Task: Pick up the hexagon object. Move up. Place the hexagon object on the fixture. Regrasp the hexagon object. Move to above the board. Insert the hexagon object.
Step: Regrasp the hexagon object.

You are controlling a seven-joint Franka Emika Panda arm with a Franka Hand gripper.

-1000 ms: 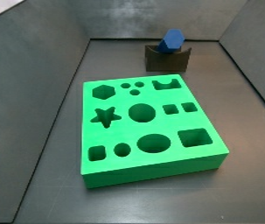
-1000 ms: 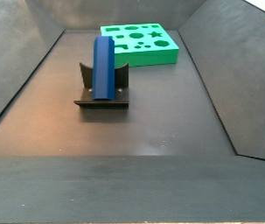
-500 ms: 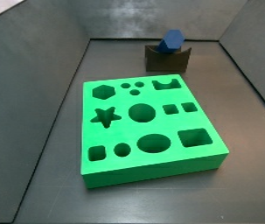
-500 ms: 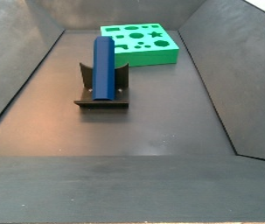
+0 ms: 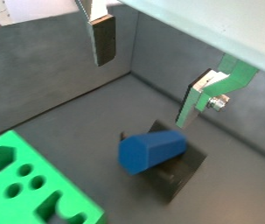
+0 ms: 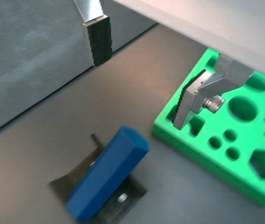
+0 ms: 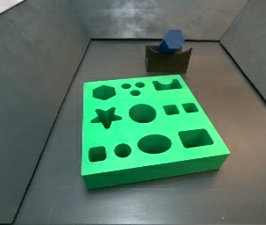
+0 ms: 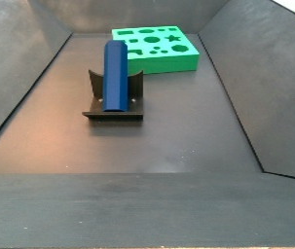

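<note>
The blue hexagon object [image 8: 116, 71] lies in the notch of the dark fixture [image 8: 113, 105], seen in both side views, the bar [image 7: 173, 41] on the fixture [image 7: 168, 60]. The green board [image 7: 149, 127] with shaped holes lies on the floor, apart from the fixture; it also shows in a side view [image 8: 157, 49]. My gripper [image 5: 144, 66] is open and empty, high above the bar [image 5: 152, 150]; its fingers [image 5: 104, 39] hold nothing. In a wrist view the gripper [image 6: 141, 79] hangs above the bar [image 6: 108, 171] and the board's edge [image 6: 233, 122]. The gripper does not show in the side views.
Dark grey sloping walls [image 8: 235, 88] enclose the floor on all sides. The fixture stands near the far wall [image 7: 147, 18] in a side view. Bare floor [image 8: 136, 156] lies in front of the fixture.
</note>
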